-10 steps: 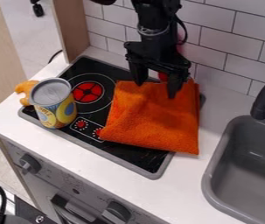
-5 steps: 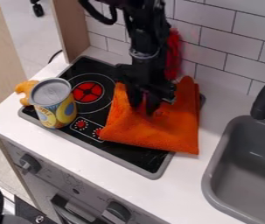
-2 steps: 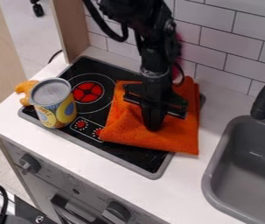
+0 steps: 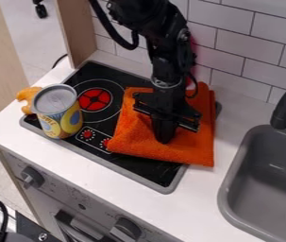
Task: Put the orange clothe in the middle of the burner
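Although the orange cloth covers the cooktop's three-o'clock side, it overhangs that edge, with the red-centred burner bare toward ten o'clock. The black gripper sits narrow against the fabric, pinch unclear; centring seemingly remains.

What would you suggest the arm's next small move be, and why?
Probably a gentle lift: the gripper is closed, tips down on the orange cloth, which lies beside the red burner and overhangs the stovetop, so it seems to need raising.
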Motion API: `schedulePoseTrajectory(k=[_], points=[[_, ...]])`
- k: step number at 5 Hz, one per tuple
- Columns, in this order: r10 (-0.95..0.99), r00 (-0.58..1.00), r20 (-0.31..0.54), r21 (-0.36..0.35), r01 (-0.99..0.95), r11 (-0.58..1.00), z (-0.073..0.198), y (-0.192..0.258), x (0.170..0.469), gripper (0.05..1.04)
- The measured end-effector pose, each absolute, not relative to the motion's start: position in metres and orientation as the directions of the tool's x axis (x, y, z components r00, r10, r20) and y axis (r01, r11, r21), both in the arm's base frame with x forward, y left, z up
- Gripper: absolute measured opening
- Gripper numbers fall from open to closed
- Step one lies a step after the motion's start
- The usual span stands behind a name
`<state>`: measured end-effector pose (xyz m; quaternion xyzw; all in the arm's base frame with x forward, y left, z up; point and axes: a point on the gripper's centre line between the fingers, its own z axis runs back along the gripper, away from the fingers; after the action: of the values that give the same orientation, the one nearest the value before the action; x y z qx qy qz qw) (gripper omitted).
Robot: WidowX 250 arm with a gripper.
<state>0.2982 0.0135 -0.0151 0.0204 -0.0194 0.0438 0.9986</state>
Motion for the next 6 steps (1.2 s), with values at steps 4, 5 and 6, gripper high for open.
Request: schedulePoseTrajectory(k=[4,5,6], points=[[-0.343,0.937,-0.063,0.102,0.348,0.932,-0.013,0.071,0.289,0.052],[-0.45,0.887,-0.099,0.119,0.46,0.88,-0.012,0.081,0.287,0.052],[-0.578,0.81,-0.099,0.13,0.587,0.799,-0.012,0.083,0.291,0.052]])
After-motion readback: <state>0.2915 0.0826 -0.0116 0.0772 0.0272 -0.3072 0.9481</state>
